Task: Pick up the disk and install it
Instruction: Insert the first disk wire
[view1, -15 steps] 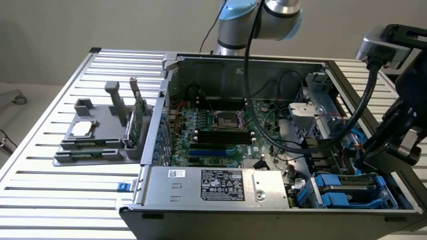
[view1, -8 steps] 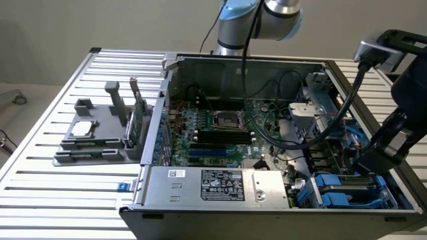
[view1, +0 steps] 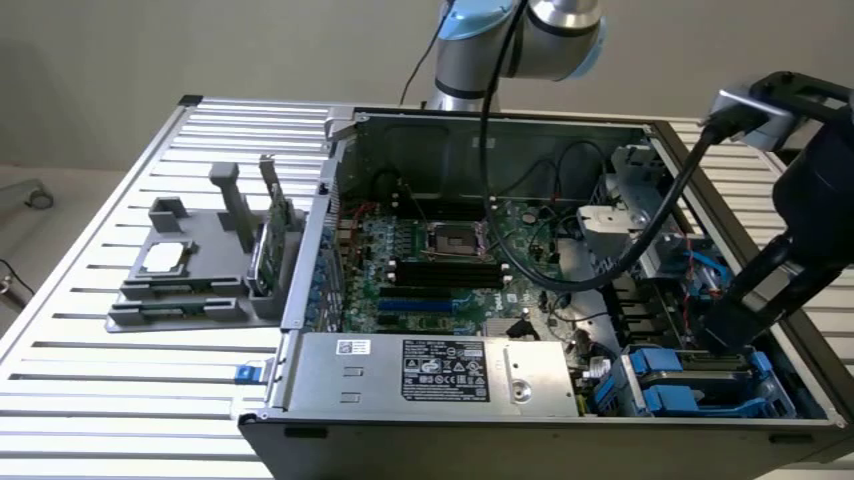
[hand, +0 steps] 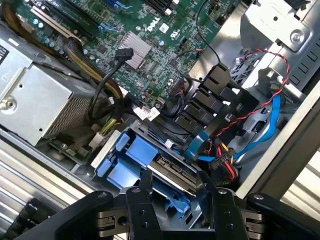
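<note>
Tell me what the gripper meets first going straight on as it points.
Most likely the disk in its blue carrier, directly ahead of the gripper. Whether they already touch is unclear.

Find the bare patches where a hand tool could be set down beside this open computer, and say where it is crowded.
Bare table slats lie between the grey holder and the table's camera-side edge, and more behind the holder. Crowded: the case corner where the end effector sits over the disk, among cables.
</note>
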